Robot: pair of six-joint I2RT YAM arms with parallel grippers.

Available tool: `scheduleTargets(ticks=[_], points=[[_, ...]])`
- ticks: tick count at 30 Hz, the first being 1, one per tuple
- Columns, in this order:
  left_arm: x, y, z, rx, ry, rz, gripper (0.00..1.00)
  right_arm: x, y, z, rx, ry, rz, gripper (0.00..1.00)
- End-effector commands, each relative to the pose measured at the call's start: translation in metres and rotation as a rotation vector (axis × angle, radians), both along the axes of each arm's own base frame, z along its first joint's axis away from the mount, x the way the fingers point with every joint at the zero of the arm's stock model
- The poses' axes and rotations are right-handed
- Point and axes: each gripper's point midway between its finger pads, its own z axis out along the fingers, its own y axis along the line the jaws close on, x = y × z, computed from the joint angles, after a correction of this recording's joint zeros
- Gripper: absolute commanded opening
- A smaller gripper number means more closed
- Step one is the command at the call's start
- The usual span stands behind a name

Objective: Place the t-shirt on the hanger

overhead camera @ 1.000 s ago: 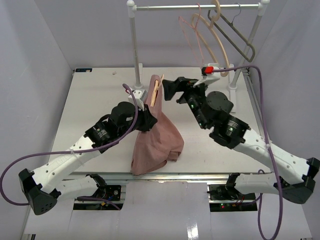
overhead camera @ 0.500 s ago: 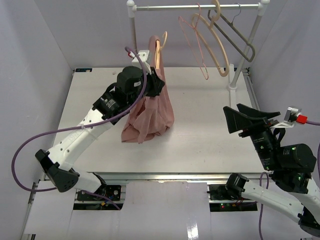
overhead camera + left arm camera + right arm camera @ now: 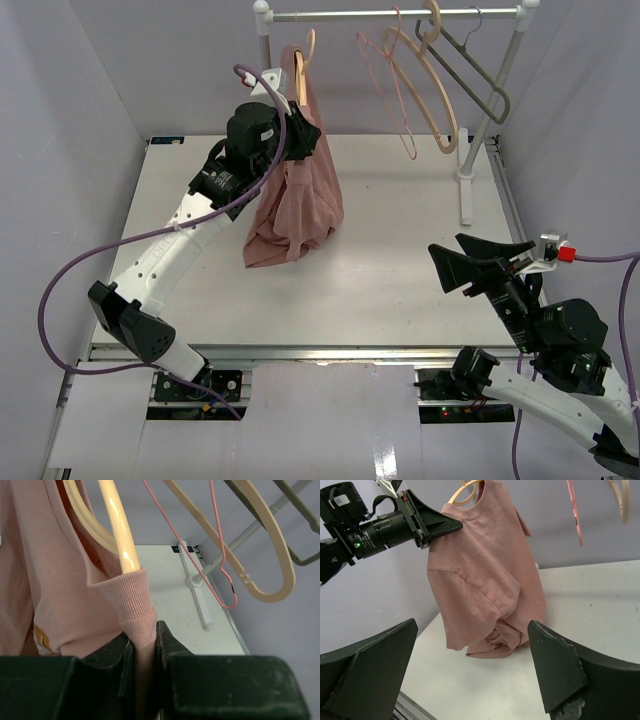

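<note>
The t-shirt (image 3: 298,195) hung over the hanger (image 3: 303,60), its hem seemingly on the desk (image 3: 420,220) below the left end effector (image 3: 300,140), which was clamped on ribbed fabric; the right end effector (image 3: 480,265) gaped wide, well apart; dressing looked done; next, probably hooking onto the clothes rail (image 3: 390,13) just above.
</note>
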Motion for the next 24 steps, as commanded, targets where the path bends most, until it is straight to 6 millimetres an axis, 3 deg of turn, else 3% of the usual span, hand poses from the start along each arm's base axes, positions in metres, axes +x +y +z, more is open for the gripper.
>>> scheduleTargets(ticks=[1, 6, 10, 14, 16, 19, 24], points=[[-0.006, -0.007, 0.070, -0.116, -0.134, -0.074, 0.00, -0.002, -0.008, 0.002, 0.018, -0.027, -0.017, 0.98], [-0.038, -0.011, 0.091, -0.152, -0.116, -0.189, 0.00, -0.003, -0.010, -0.002, 0.016, -0.033, -0.015, 0.98], [-0.072, 0.010, 0.123, -0.127, -0.138, -0.208, 0.00, -0.003, -0.014, -0.001, 0.016, -0.029, -0.032, 0.98], [-0.111, 0.040, 0.179, -0.156, -0.234, -0.198, 0.00, -0.002, -0.016, 0.001, 0.021, -0.028, -0.037, 0.98], [-0.122, 0.049, 0.190, -0.171, -0.256, -0.193, 0.00, -0.002, -0.015, 0.000, 0.027, -0.021, -0.035, 0.98], [-0.126, 0.054, 0.184, -0.161, -0.245, -0.182, 0.00, -0.002, -0.011, 0.001, 0.037, -0.017, -0.023, 0.98], [-0.108, 0.044, 0.140, -0.123, -0.177, -0.172, 0.00, -0.001, -0.002, -0.003, 0.031, -0.009, -0.003, 0.98]])
